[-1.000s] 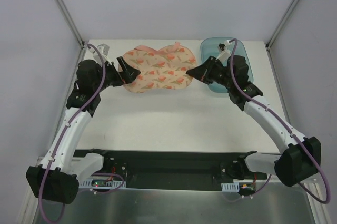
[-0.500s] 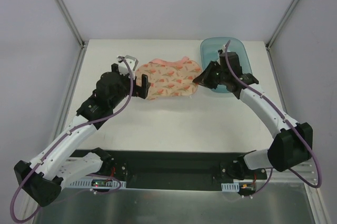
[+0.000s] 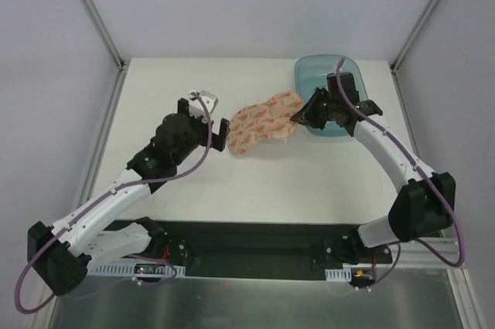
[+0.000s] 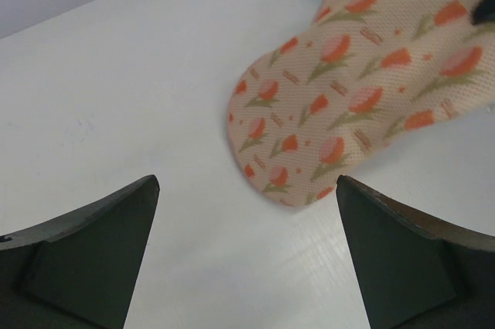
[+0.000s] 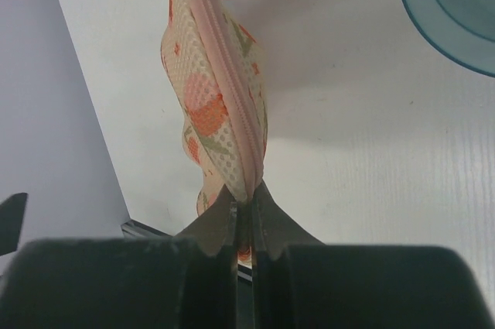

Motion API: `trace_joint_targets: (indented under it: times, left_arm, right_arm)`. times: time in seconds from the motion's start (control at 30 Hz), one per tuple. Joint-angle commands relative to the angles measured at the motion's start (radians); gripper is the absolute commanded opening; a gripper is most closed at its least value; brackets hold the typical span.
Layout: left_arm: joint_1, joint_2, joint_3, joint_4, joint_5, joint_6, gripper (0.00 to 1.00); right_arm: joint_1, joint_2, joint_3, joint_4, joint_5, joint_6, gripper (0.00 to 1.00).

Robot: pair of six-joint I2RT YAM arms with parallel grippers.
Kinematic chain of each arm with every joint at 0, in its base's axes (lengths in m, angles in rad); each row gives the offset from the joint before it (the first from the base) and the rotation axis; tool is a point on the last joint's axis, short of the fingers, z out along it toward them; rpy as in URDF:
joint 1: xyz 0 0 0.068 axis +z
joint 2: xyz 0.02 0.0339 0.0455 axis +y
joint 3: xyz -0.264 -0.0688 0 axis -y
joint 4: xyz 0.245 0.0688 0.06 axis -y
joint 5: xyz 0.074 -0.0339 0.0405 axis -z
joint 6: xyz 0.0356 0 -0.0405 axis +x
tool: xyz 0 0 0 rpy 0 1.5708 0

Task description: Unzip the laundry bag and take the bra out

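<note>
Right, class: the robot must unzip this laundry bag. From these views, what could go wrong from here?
1. The right gripper pinches only a thin bit of the laundry bag at its pink zip edging; a pull might slip it free.
2. The open left gripper faces printed mesh, no zip pull in view; it may grab fabric instead.
3. The teal basin sits close beside the right gripper and could get knocked.

Right end effector (image 3: 298, 118) pinching laundry bag (image 3: 259, 124) end.
</note>
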Motion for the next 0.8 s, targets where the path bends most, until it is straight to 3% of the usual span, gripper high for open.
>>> trace_joint_targets:
  times: [0.0, 0.33, 0.77]
  left_arm:
    - [-0.077, -0.030, -0.107, 0.194, 0.071, 0.060, 0.99]
    - [-0.272, 0.117, -0.167, 0.317, 0.018, 0.241, 0.99]
    - [-0.324, 0.108, -0.331, 0.527, 0.093, 0.400, 0.99]
  right_arm:
    - [0.003, 0.036, 0.119, -0.081, -0.026, 0.053, 0.01]
    - [0.001, 0.080, 0.180, -0.137, -0.063, 0.081, 0.01]
    - [-0.034, 0.096, 0.170, -0.133, -0.162, 0.119, 0.01]
